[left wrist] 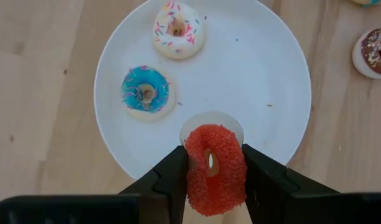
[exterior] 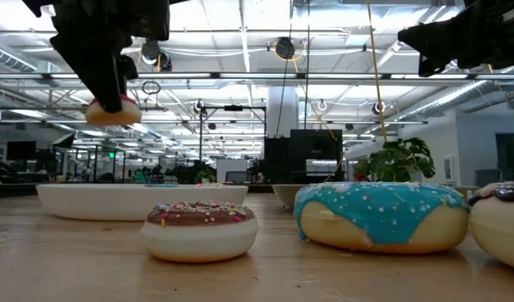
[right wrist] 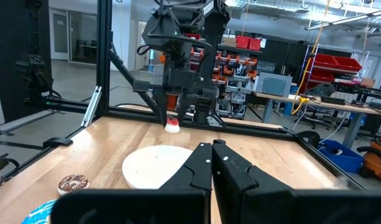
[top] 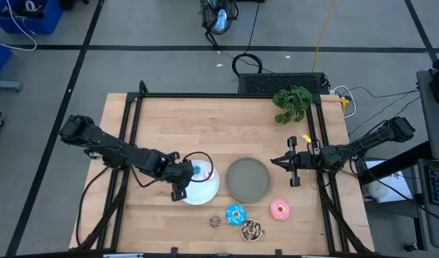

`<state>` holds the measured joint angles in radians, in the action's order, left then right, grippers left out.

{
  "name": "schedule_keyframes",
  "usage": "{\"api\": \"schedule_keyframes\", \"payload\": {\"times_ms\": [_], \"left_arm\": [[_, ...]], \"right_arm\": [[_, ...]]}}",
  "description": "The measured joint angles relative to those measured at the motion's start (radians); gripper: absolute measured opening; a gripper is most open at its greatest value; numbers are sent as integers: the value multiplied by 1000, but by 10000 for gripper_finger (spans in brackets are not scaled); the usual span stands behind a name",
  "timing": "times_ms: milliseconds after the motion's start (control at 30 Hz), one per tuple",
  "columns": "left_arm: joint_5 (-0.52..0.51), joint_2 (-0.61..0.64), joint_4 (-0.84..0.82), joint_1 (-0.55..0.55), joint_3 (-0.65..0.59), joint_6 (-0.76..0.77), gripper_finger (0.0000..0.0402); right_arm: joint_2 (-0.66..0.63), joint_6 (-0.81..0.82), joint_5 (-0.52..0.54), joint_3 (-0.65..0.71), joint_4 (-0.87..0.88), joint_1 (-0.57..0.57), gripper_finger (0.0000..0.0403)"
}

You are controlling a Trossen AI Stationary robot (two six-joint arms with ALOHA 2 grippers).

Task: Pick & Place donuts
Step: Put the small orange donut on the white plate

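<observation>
Red donut (left wrist: 215,168) clenched edge-on in left end effector (left wrist: 214,177), hovering above white plate (left wrist: 265,74) near its 9 o'clock rim in high view. Blue donut (left wrist: 145,92) and white sprinkled donut (left wrist: 178,28) already on plate. Advice: lower straight down onto bare patch, clear of both, release gently so ring falls flat. Right end effector (right wrist: 212,162) clamped shut, empty, waiting at worktop's 3 o'clock.

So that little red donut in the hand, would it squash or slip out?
The red donut probably stays put: the left hand pinches it on edge without visible squashing, so it seems firm. Its sugary-looking surface likely grips. Set down on edge, it might roll.
</observation>
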<state>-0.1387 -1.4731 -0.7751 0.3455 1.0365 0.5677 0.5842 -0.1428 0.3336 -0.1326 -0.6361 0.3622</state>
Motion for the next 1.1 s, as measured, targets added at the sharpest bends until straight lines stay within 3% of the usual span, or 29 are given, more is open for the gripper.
{"api": "schedule_keyframes", "payload": {"times_ms": [467,1100], "left_arm": [[3,-2,93,34,-28,41,134],[36,-203,138,48,-28,10,133]], "right_arm": [[0,0,0,0,-3,0,0],[0,-1,0,0,-10,0,0]]}}
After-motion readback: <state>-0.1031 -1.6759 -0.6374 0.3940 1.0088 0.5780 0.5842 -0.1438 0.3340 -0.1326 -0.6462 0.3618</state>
